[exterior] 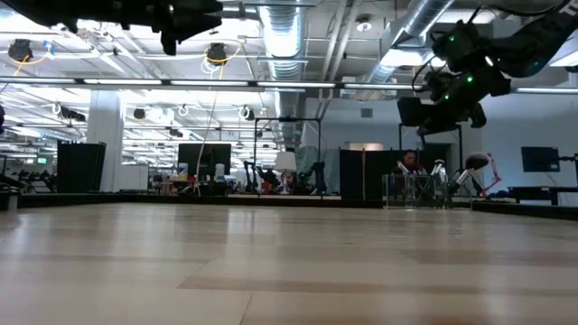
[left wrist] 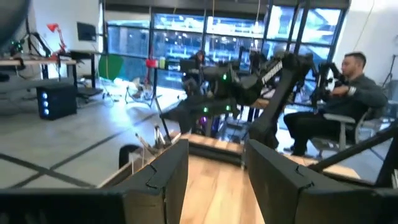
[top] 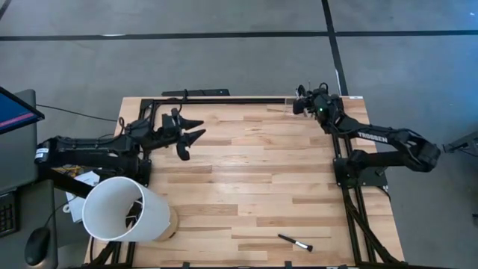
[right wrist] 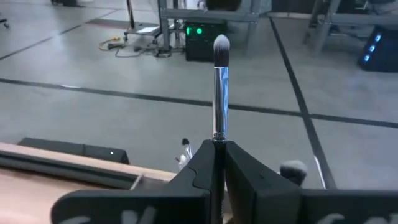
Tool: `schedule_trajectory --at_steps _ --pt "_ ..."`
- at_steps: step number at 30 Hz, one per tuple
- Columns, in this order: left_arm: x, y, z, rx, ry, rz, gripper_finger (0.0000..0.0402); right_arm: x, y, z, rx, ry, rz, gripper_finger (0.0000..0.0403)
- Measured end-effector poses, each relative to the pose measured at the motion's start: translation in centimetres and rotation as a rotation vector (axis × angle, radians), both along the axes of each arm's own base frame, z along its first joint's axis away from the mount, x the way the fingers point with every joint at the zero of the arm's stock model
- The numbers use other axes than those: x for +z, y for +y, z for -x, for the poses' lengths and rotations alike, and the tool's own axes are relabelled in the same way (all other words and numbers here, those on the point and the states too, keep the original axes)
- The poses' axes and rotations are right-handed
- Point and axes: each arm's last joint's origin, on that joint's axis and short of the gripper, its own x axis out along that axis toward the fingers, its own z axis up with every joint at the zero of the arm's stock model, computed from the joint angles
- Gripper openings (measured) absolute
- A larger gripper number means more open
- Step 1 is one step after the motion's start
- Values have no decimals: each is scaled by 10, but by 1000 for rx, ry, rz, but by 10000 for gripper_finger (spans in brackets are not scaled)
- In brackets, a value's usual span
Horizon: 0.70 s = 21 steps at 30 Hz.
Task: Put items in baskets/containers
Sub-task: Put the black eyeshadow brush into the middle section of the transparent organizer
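Silvery metal shines on the makeup brush (right wrist: 220, 93) that our right gripper (right wrist: 219, 163) holds. Its two dark fingers are squeezed tight on the dark handle, and the brush stands straight up with its pale fuzzy tip on top. In the high view we see the right gripper (top: 302, 101) at the upper right of the frame, over the far edge of the wooden table (top: 246, 187). Just beside it, at that far edge, sits the small clear holder (exterior: 417, 190). In the low view the holder is at the right of the frame with a few brushes (exterior: 472, 171) standing in it, and the right gripper (exterior: 441, 110) hangs above it.

One more brush (top: 295, 243) lies flat on the table at the lower middle of the high view, well apart from both arms.

Our left gripper (top: 191, 133) waits at the upper left part of the table. Its fingers are spread apart and hold nothing.

At the lower left of the high view a big white tub (top: 123, 208) stands upright.

In the left wrist view a person (left wrist: 339, 102) sits in a chair at the right of the frame, in the room past the table.
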Motion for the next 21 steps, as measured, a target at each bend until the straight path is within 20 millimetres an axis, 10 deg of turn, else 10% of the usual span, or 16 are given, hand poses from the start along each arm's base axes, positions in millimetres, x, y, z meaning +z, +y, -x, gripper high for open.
schedule_trajectory --at_steps 21 --pt "0 -2 -2 -51 -1 -5 158 -38 -26 -8 -7 43 -96 18"
